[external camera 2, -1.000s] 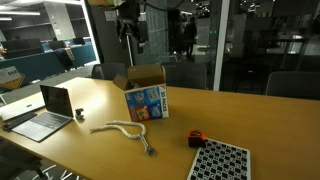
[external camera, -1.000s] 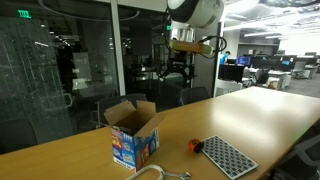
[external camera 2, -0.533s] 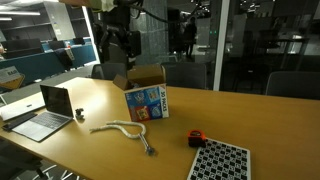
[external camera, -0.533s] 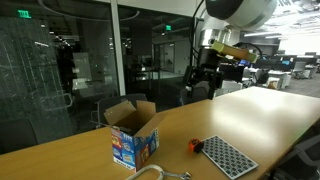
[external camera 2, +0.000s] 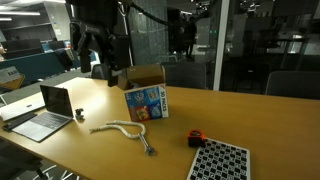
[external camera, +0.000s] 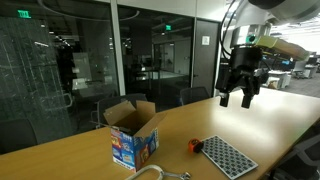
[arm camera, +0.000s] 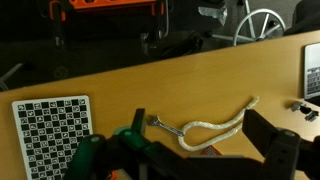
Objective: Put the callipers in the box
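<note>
Since a second ago the arm has swung away from above the box [external camera: 133, 135], and the gripper [external camera: 238, 99] now hangs well to one side of it, high over the table [external camera: 280, 112] with its fingers pointing down. Its jaws stand spread wide with nothing between them. The callipers lie flat on the tabletop near the foot of the box, outside it, and in the wrist view they lie beside the checkered board [arm camera: 50, 125].

Blue-sided box [external camera 2: 146, 103] (brown flaps)
</note>
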